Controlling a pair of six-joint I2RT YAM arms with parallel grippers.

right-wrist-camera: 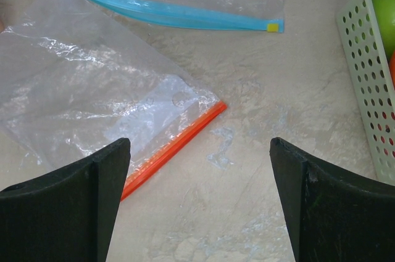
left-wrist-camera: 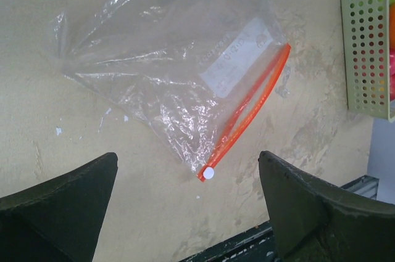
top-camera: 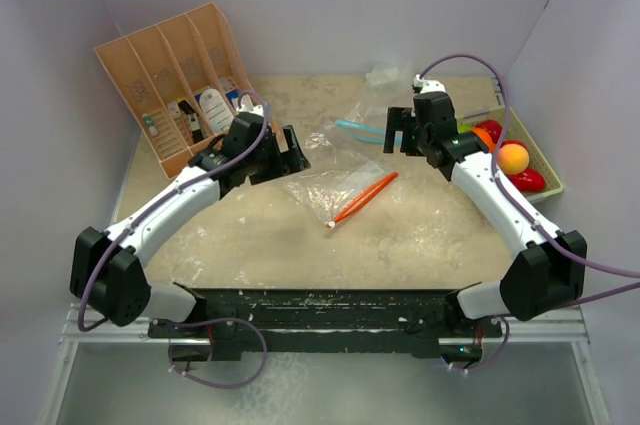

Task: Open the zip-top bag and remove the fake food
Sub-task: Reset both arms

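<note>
Left fingers [left-wrist-camera: 62,212]: spread apart, empty; above the counter [left-wrist-camera: 74,145]
Right fingers [right-wrist-camera: 333,212]: spread apart, empty
Orange-zip bag [top-camera: 335,185]: flat between both arms
Fake food [top-camera: 513,158]: in pale green perforated tray [left-wrist-camera: 364,46], right of bag
Around: blue-zip bag [right-wrist-camera: 179,15] behind; brown divided organiser [top-camera: 150,65] far left
</note>
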